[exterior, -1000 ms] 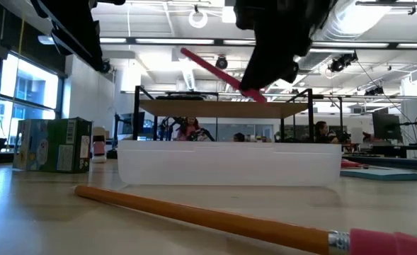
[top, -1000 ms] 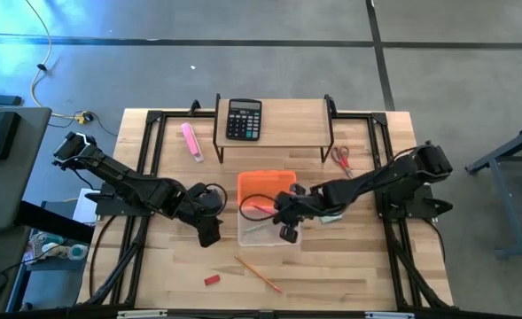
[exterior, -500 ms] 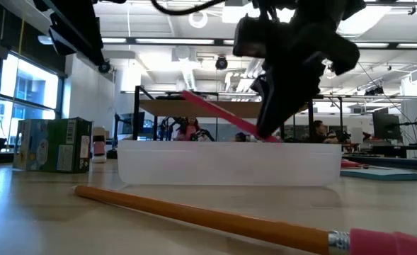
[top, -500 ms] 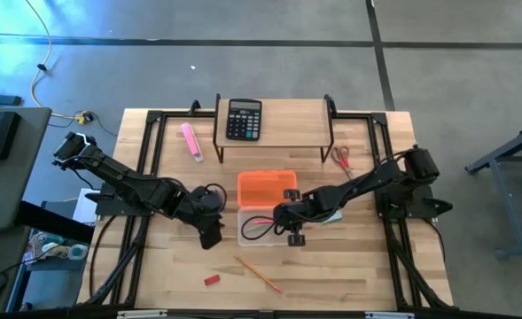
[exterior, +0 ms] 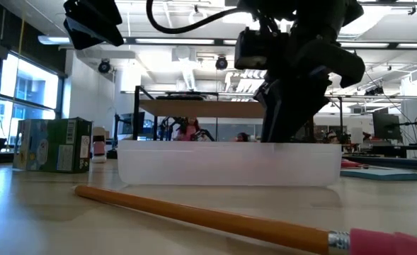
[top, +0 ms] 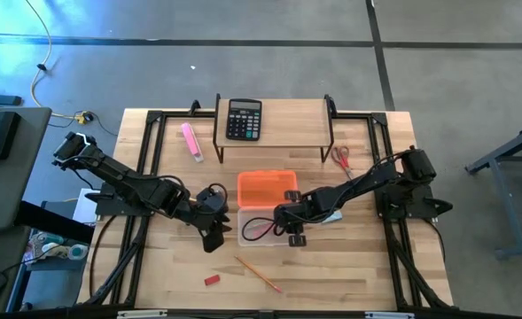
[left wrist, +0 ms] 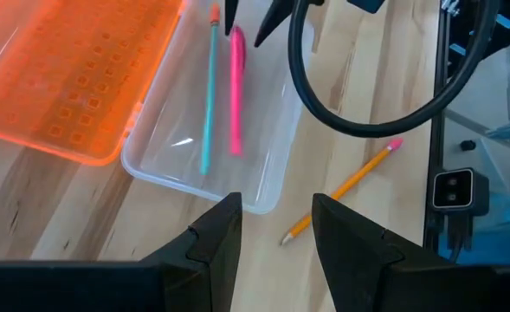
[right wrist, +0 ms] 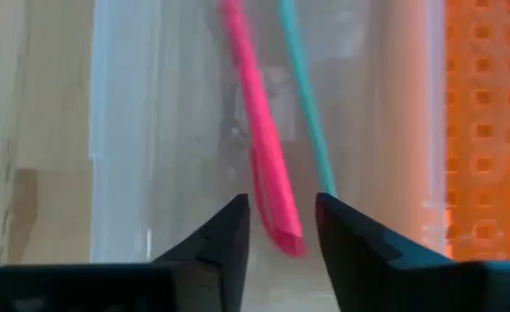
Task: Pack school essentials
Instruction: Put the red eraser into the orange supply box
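Note:
A clear plastic box [top: 262, 232] stands mid-table, its orange lid [top: 266, 188] beside it on the far side. A red pen [right wrist: 263, 147] and a green pencil [right wrist: 305, 113] lie on the box floor. My right gripper [right wrist: 280, 227] is open, low over the box [top: 289, 232], one finger on each side of the pen's end. My left gripper [left wrist: 276, 221] is open and hovers left of the box [top: 211, 230]. The orange pencil [top: 258, 274] and red eraser [top: 211, 280] lie near the table's near edge. The scissors [top: 341, 158] lie far right; the blue notepad [exterior: 381, 173] lies under the right arm.
A black calculator [top: 244, 119] sits on a wooden shelf at the far edge, with a pink marker [top: 191, 142] to its left. A black cable [top: 253, 227] loops over the box. A green carton [exterior: 52, 145] stands to one side in the low view.
My right gripper has come down and toward the near edge, into the box. The red pen, held tilted above the box a second ago, now lies flat on the box floor beside the green pencil. My left gripper has shifted slightly toward the box.

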Controlling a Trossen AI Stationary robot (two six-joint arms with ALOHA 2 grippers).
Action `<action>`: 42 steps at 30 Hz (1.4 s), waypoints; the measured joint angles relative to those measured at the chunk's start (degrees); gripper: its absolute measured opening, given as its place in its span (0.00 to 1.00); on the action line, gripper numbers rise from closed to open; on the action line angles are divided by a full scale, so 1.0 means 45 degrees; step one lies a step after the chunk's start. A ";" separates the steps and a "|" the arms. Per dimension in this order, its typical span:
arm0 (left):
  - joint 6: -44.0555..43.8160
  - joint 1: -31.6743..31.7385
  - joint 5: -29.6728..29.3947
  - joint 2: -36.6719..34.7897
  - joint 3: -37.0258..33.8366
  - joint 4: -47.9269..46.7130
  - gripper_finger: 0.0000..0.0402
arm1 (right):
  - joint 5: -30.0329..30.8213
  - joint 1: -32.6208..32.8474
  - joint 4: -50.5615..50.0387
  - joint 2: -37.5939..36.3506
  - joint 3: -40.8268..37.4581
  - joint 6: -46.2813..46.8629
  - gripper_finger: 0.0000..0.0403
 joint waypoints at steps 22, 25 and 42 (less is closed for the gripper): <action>-0.1831 -0.0261 0.1233 0.0000 0.0000 -0.0995 0.58 | 0.0776 -0.0010 -0.0508 -0.2326 0.0000 0.6260 0.37; -0.1987 -0.0714 0.0911 0.0000 0.0000 -0.1001 0.57 | 0.1394 -0.0010 -0.0535 -0.2727 0.0000 0.6699 0.37; -0.3083 -0.3413 0.0126 0.0000 0.0000 -0.1445 0.52 | 0.2890 -0.0010 -0.1016 -0.3480 0.0000 0.6888 0.37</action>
